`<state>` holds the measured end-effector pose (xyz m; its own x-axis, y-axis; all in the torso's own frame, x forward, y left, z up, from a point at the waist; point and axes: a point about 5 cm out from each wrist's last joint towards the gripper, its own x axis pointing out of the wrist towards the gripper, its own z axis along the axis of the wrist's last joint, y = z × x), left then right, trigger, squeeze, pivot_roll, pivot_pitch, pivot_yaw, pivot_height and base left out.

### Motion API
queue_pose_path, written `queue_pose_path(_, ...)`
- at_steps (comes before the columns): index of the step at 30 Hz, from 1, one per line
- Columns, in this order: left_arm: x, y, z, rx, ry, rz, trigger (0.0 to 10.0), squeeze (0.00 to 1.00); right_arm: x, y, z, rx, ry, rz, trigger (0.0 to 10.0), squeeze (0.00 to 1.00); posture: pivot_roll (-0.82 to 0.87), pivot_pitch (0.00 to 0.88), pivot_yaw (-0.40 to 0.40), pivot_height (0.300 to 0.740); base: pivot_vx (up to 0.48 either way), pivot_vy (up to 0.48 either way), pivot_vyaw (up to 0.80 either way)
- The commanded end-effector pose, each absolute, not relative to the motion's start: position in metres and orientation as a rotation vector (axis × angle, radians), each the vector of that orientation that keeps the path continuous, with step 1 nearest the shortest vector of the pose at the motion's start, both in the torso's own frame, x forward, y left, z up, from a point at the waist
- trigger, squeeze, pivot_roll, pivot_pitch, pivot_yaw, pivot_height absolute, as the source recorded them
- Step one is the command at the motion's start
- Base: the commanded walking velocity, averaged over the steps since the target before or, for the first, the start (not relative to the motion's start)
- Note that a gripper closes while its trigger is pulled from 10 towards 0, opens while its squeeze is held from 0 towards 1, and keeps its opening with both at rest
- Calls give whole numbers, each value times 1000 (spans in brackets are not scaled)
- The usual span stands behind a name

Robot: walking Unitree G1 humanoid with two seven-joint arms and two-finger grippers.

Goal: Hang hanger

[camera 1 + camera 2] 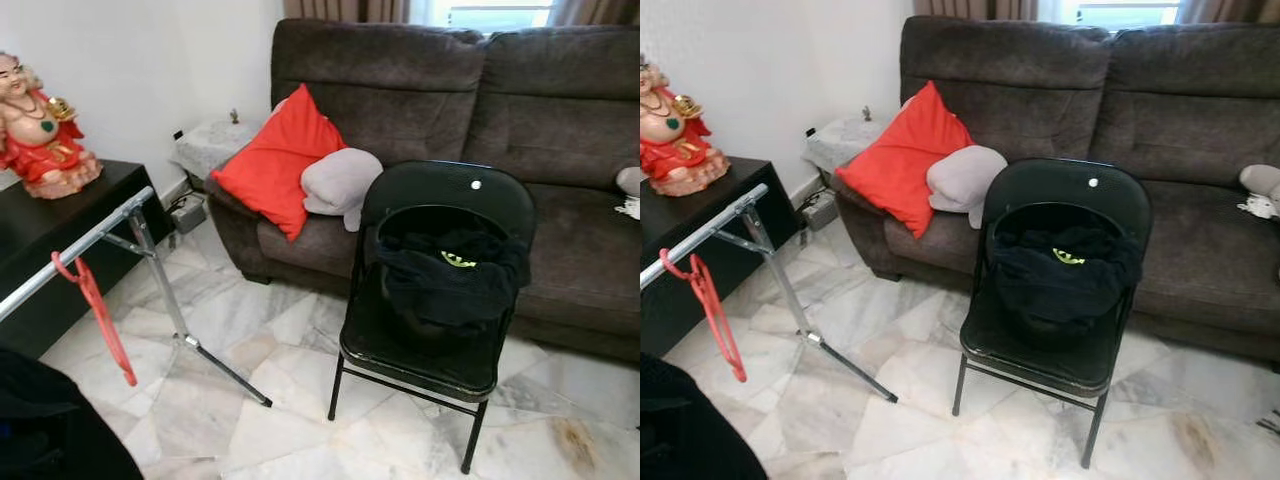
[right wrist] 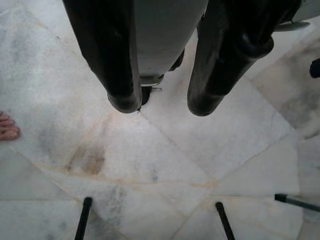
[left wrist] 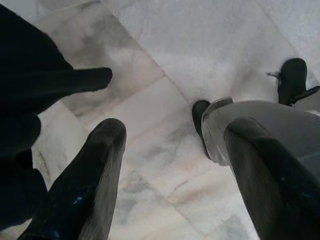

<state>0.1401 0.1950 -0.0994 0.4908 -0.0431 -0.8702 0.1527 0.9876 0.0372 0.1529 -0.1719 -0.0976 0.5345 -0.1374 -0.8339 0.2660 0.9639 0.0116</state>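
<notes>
Red hanger (image 1: 96,312) hooked on rail (image 1: 75,252), rail end cut off; left gripper (image 3: 170,150) and right gripper (image 2: 162,102) spread, empty.

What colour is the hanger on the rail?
Red; the hanger shows best in the left eye view.

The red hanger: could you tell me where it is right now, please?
The red hanger hangs from the silver rail at the left of the eye views, beside the black cabinet.

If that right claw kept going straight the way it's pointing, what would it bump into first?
Most likely the marble floor: the right gripper, fingers apart and holding nothing, points down at bare tile. Depth is hard to judge.
</notes>
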Motion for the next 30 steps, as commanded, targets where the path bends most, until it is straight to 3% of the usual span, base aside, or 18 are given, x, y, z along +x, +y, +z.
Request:
queue_pose_path(1, 138, 196, -100, 126, 1061, -123, 10000, 0, 149, -175, -99, 138, 979, -251, 10000, 0, 29, 0, 86, 740, 0, 0, 0)
queue_pose_path(10, 133, 191, -102, 108, 1072, -118, 10000, 0, 145, -182, -99, 128, 982, -256, 10000, 0, 33, 0, 64, 740, 0, 0, 0)
queue_pose_path(30, 145, 184, -99, 75, 1043, -98, 10000, 0, 165, -192, -91, 99, 959, -234, 10000, 0, 17, 0, 41, 740, 0, 0, -788)
